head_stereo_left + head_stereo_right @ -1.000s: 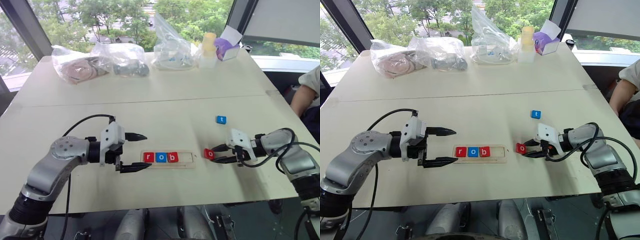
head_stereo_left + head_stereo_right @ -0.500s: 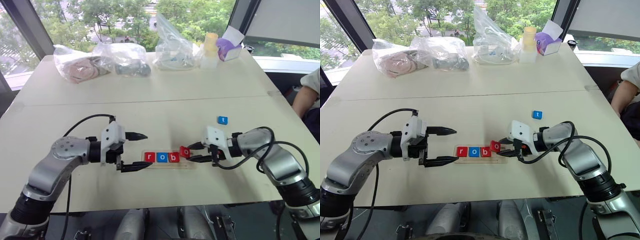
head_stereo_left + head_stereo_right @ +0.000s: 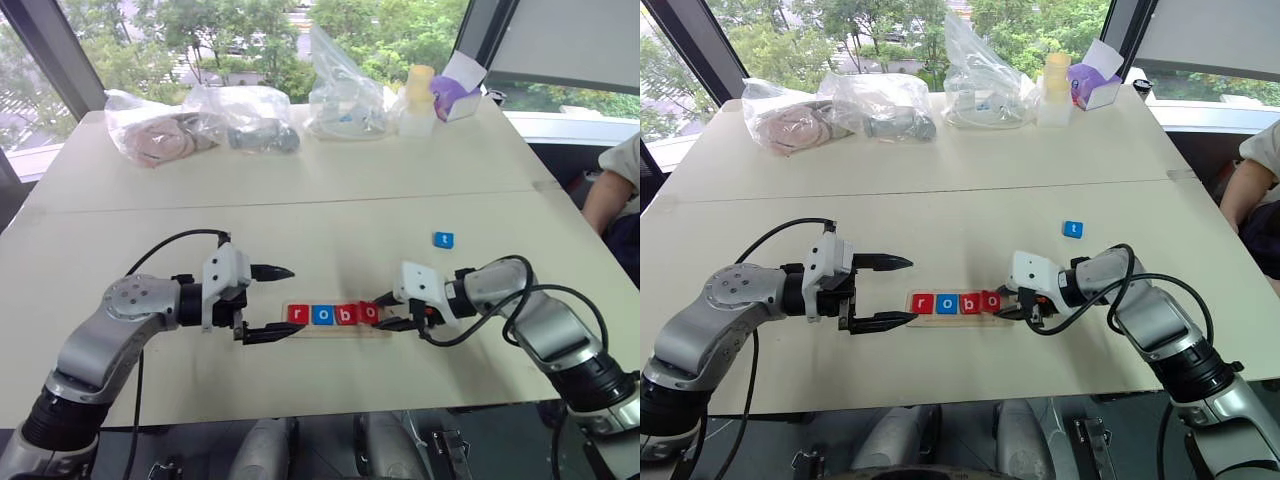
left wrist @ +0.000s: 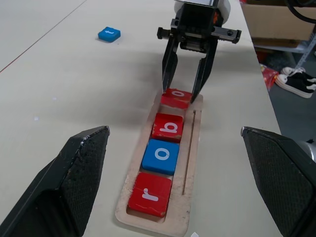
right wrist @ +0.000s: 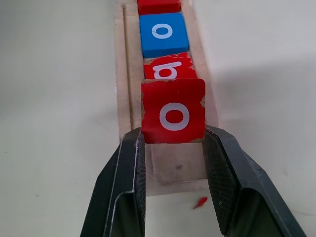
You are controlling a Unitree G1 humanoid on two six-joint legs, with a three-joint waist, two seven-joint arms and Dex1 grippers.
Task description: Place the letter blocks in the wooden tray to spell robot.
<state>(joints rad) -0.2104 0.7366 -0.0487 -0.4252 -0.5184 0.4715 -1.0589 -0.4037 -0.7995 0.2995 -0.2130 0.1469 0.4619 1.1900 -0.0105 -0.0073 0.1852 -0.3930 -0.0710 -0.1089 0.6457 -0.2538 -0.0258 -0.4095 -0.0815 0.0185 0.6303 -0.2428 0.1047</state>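
Our right gripper (image 5: 174,143) is clamped on the red o block (image 5: 173,111), tilted over the fourth slot of the wooden tray (image 4: 190,148), just right of the red b (image 4: 168,127); we can't tell if its lower edge touches the tray floor. The tray's long axis runs left-right, r, o, b filling from the left. We judge the next move as straight down, then release. The blue t block (image 3: 443,239) lies farther back and right, nearer our right arm. Our left gripper (image 3: 268,303) hangs wide open and empty at the tray's left end.

Bright window daylight, soft shadows, sharp focus
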